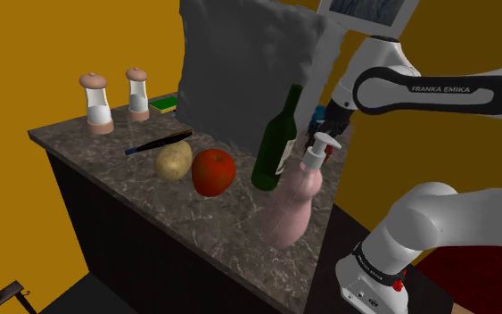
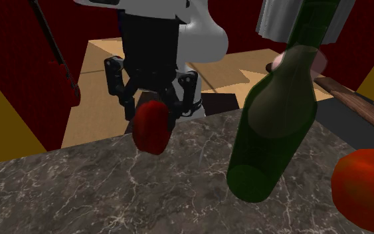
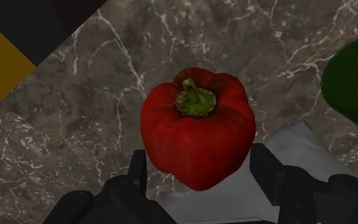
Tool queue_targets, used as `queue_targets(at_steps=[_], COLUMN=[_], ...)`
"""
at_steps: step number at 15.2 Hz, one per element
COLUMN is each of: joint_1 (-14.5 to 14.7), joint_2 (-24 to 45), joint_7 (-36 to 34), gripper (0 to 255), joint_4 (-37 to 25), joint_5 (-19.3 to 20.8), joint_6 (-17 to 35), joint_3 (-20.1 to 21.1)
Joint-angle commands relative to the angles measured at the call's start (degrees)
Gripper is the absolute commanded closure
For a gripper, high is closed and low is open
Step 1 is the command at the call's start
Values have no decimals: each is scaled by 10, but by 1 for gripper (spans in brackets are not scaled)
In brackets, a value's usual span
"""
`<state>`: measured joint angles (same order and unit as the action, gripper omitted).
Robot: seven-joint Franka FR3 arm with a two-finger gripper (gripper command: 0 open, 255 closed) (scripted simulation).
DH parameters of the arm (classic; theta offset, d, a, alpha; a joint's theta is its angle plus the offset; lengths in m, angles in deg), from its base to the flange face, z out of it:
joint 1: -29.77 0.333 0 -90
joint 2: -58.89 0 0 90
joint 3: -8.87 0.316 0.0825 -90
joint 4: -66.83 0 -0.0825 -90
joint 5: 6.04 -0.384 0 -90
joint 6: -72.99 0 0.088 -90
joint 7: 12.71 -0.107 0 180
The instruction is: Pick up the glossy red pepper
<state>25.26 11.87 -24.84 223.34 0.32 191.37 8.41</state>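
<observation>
From the shoulder view, my white arm point(image 1: 436, 94) reached across above the far end of the desk point(image 1: 151, 192). The desk had a dark stone top with pale lines in it. Two shakers point(image 1: 94, 103) stood at the end toward the shoulder view's left. A potato point(image 1: 174, 160) lay just beside a round red thing point(image 1: 213, 172) near the middle. A green bottle point(image 1: 275, 143) stood next to them, and it was upright. A pink soap bottle point(image 1: 298, 192) was just beside the green bottle. A big grey cushion point(image 1: 240, 62) stood up behind them all.

In the second exterior view, my pincer point(image 2: 153, 118) hung down at the far edge of the desk. It was open around the red pepper point(image 2: 152, 127), with one black finger on each side. The pepper sat low over the desk edge. I could not tell if its bottom touched the stone. The green bottle was big and close, toward that view's right. The round red thing peeked in at the corner past it.

In the wrist view, the pepper was right between my two fingers point(image 3: 138, 172), with neither pressed against its sides. Its green stem pointed up at the camera. The skin was dark red and a bit shiny. The stone desk lay under it. A pale grey shape showed below the pepper, and I could not tell what it was.
</observation>
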Motion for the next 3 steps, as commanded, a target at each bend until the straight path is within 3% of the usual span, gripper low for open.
queue_targets(at_steps=[1, 3], joint_1=[1, 1], joint_2=[-1, -2], joint_7=[1, 1], gripper=[255, 255], joint_4=[-16, -17], joint_5=[-1, -1], joint_6=[-17, -18], joint_3=[1, 1])
